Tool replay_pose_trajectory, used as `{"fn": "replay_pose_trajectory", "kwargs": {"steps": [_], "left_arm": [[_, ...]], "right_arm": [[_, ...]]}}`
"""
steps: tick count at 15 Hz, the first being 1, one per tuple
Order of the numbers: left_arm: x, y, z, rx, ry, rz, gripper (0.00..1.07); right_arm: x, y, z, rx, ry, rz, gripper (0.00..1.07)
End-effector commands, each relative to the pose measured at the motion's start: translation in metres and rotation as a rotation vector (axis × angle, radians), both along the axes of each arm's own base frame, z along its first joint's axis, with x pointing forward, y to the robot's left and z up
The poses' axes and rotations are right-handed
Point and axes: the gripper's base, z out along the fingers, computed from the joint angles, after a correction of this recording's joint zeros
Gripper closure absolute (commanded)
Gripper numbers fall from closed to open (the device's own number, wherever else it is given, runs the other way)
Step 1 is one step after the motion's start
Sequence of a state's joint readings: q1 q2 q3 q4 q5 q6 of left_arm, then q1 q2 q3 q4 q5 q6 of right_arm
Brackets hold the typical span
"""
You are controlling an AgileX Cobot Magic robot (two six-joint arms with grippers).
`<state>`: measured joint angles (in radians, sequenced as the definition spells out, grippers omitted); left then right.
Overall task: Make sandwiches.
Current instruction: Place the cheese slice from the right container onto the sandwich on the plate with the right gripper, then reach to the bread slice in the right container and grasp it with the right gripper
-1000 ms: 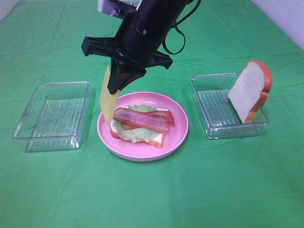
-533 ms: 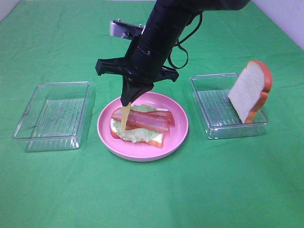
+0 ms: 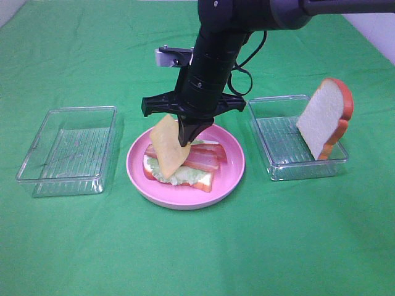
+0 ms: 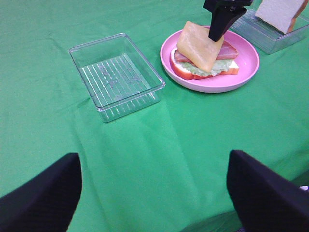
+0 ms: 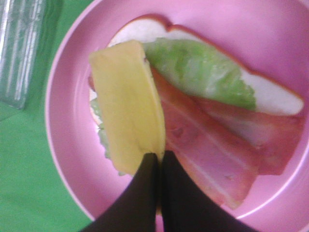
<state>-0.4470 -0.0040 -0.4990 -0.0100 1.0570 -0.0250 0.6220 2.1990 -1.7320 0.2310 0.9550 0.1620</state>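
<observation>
A half-built sandwich lies on the pink plate [image 3: 228, 179]: a bread slice [image 3: 203, 180] with lettuce [image 3: 179, 174] and bacon strips [image 3: 203, 159] on it. My right gripper [image 3: 184, 139] is shut on the yellow cheese slice [image 3: 166, 151] and holds it tilted just above the stack's left end; the right wrist view shows the cheese [image 5: 125, 111] over the lettuce [image 5: 203, 72] and bacon [image 5: 212, 145]. The second bread slice [image 3: 324, 117] leans in the right clear container [image 3: 271, 148]. My left gripper shows only as two dark fingers [image 4: 43, 193], spread apart and empty, far from the plate [image 4: 246, 63].
An empty clear container [image 3: 68, 148] stands left of the plate, also in the left wrist view [image 4: 116, 75]. Green cloth [image 3: 197, 246] covers the whole table. The right arm [image 3: 216, 55] reaches over the plate from the back.
My right gripper has moved right and down over the plate with the cheese. The cheese has swung from edge-on to showing its flat face above the bacon.
</observation>
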Motion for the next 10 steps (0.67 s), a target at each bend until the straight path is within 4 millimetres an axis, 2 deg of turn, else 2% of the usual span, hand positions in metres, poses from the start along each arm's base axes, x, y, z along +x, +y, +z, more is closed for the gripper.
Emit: {"fn": "replay_pose_trajectory", "kwargs": {"steps": [1,3,5,6,8,10], "left_arm": [[-0.002,0.001,0.000,-0.011,-0.030,0.003,0.28],[-0.002,0.001,0.000,-0.011,-0.030,0.003,0.28],[-0.002,0.001,0.000,-0.011,-0.030,0.003,0.28],[-0.002,0.001,0.000,-0.011,-0.030,0.003,0.28],[-0.002,0.001,0.000,-0.011,-0.030,0.003,0.28],[-0.002,0.001,0.000,-0.011,-0.030,0.003,0.28]], "right_arm": [[0.003,-0.006,0.002,-0.046,-0.030,-0.019,1.03],[0.003,-0.006,0.002,-0.047,-0.032,-0.024,0.82],[0.003,-0.006,0.002,-0.048,-0.038,-0.021,0.50],[0.004,-0.007,0.004,-0.058,-0.049,-0.016,0.39],[0.004,-0.010,0.010,-0.076,-0.073,-0.004,0.36],[0.003,-0.015,0.026,-0.098,-0.122,0.011,0.36]]}}
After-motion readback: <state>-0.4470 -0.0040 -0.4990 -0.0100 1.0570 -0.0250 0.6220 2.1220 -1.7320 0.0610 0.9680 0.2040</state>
